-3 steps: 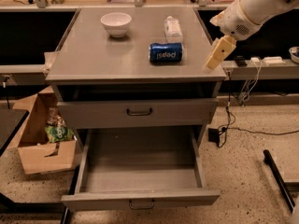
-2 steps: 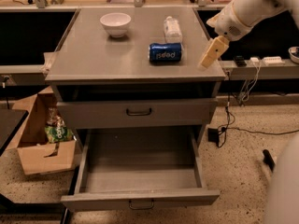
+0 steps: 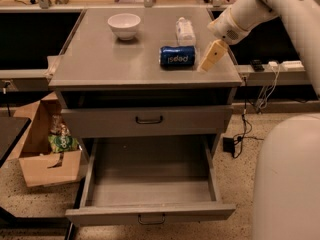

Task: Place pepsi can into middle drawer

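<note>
— The claw (image 3: 212,56) hangs over the front right corner of the surface (image 3: 100,59), just right of the pepsi can (image 3: 177,56). Released or clenched?

— I cannot tell. It has no hold on the can, which lies on its side apart from it.

— And nearest to us?

— The middle drawer (image 3: 150,176) is pulled wide open, its tray bare. Above it the upper drawer front (image 3: 115,121) is closed. The robot's white body (image 3: 287,179) fills the lower right.

— Farther back on the surface?

— A clear bottle (image 3: 185,31) lies behind the can, and a white bowl (image 3: 124,25) stands to the left.

— The room?

— On the speckled floor (image 3: 240,184) at the left sits a cardboard box (image 3: 47,166) with a green packet (image 3: 62,143) in it. Cables (image 3: 265,91) hang at the right, and a long counter runs behind.
</note>
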`<control>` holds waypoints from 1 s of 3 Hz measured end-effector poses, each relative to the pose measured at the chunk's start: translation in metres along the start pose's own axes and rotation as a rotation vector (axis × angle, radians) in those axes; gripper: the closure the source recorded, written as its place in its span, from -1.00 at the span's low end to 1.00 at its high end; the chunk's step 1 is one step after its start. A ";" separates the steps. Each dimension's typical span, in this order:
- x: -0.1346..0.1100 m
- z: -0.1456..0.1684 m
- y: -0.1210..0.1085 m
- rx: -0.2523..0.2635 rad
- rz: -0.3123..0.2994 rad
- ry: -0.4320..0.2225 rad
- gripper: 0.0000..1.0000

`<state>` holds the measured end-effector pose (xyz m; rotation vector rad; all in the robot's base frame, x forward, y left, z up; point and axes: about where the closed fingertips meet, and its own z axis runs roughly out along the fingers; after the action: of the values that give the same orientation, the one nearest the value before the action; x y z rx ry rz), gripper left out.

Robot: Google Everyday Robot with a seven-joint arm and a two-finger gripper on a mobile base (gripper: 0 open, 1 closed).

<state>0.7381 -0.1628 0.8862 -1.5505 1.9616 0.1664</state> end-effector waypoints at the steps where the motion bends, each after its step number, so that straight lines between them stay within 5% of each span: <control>1: -0.008 0.014 -0.004 -0.014 -0.009 -0.016 -1.00; 2: -0.016 0.028 -0.003 -0.040 -0.016 -0.028 -1.00; 3: -0.020 0.039 -0.003 -0.054 -0.022 -0.023 -0.70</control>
<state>0.7582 -0.1291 0.8664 -1.5964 1.9361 0.2287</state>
